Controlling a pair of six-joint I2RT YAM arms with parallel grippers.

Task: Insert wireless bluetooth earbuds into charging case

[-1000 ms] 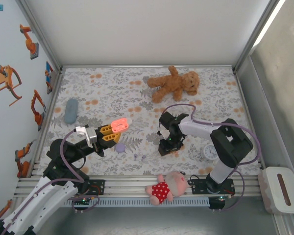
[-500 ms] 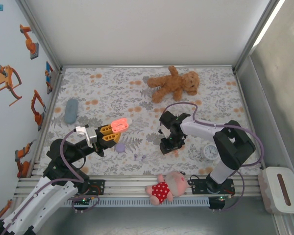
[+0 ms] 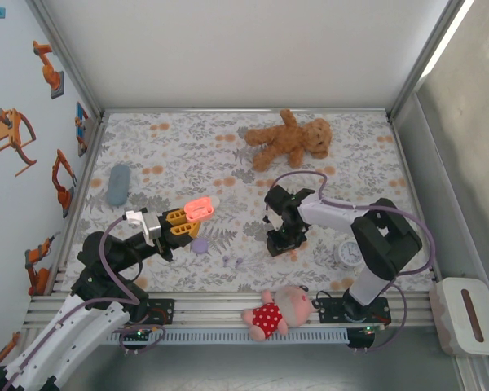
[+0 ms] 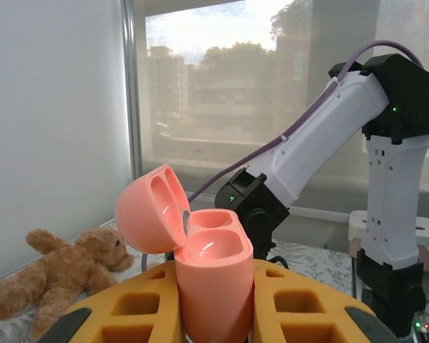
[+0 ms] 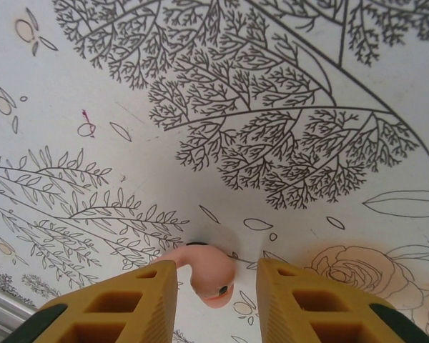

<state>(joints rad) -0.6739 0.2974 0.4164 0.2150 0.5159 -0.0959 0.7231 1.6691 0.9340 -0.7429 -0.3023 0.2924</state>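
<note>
floral tablecloth [image 3: 187, 147], and the job's barely started tbh. left gripper [image 3: 182, 221] is clamped on the open coral case [image 4: 211, 264], nothing seated in it. right gripper [image 3: 281, 242] sits low, jaws parted around a pink earbud [image 5: 209, 277] lying on the cloth, not pinched yet.

A white tablecloth printed with grey leaves and orange flowers [image 3: 187, 147] covers the tabletop. A plain white panel [image 3: 244, 49] stands behind it. The pale left wall [image 3: 4, 77] carries orange robot-arm stickers [image 3: 15, 134]. A tall window [image 4: 222, 93] shows hazy daylight on buildings and trees.
</note>
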